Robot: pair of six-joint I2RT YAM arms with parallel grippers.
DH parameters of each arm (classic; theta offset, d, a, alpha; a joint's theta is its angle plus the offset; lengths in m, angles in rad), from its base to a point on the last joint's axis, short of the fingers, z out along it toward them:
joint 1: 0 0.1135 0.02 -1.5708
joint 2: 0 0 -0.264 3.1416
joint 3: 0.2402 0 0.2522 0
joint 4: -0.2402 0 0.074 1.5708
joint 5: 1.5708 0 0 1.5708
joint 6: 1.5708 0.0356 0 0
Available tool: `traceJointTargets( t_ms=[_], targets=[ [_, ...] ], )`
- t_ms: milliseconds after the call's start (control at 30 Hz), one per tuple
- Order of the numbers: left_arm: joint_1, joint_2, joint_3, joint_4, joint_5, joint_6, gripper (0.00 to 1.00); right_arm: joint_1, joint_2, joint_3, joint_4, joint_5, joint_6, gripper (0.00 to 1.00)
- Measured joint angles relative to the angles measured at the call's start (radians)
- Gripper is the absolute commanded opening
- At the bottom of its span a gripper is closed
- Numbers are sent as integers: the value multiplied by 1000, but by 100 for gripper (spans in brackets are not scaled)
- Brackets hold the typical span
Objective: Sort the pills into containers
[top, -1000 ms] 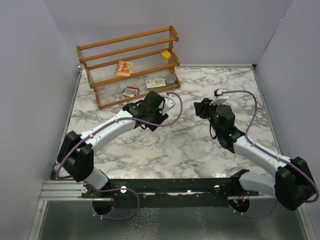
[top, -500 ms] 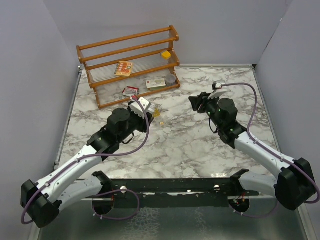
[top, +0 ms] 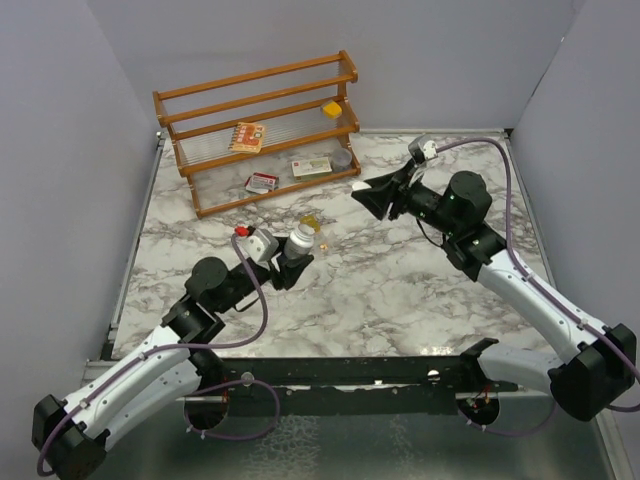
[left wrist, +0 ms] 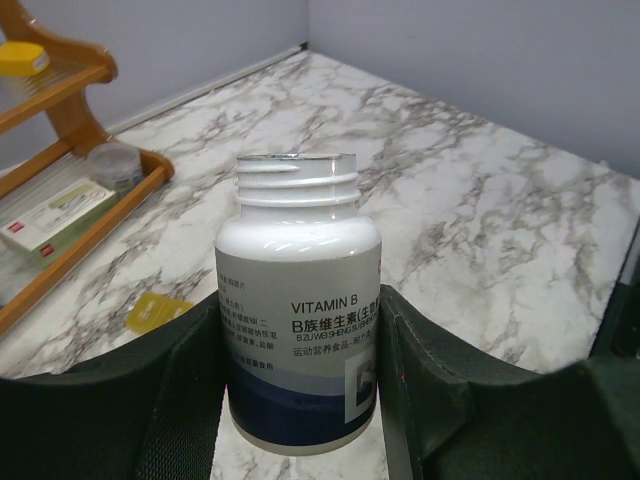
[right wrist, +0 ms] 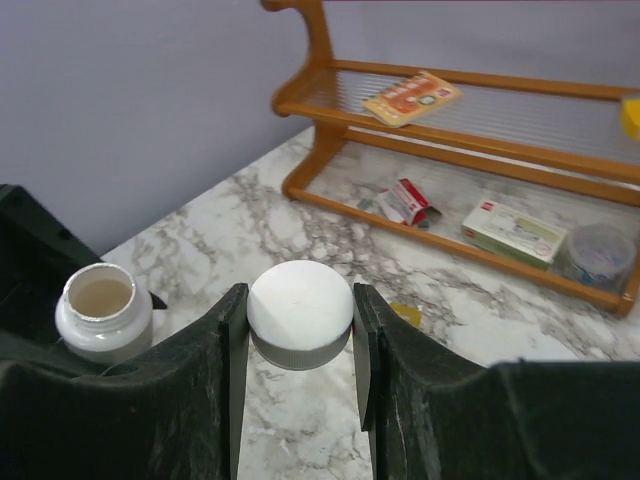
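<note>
The left gripper (left wrist: 300, 310) pinched the bottle (left wrist: 297, 350) by its body, holding it upright with the neck uncapped and the mouth open. The right gripper (right wrist: 297, 335) was clamped on the white cap (right wrist: 300, 300), held clear of the table (top: 400, 290) and well apart from the bottle. The pills (top: 312, 222) — a small orange cluster — lay on the marble just right of the bottle, in front of the rack (right wrist: 318, 45).
</note>
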Motion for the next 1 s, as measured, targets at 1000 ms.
traceJointTargets(
  t_ms=[1000],
  targets=[
    [0, 77, -227, 744, 323, -266, 0, 108, -21, -49, 345, -581, 183, 1]
  ],
)
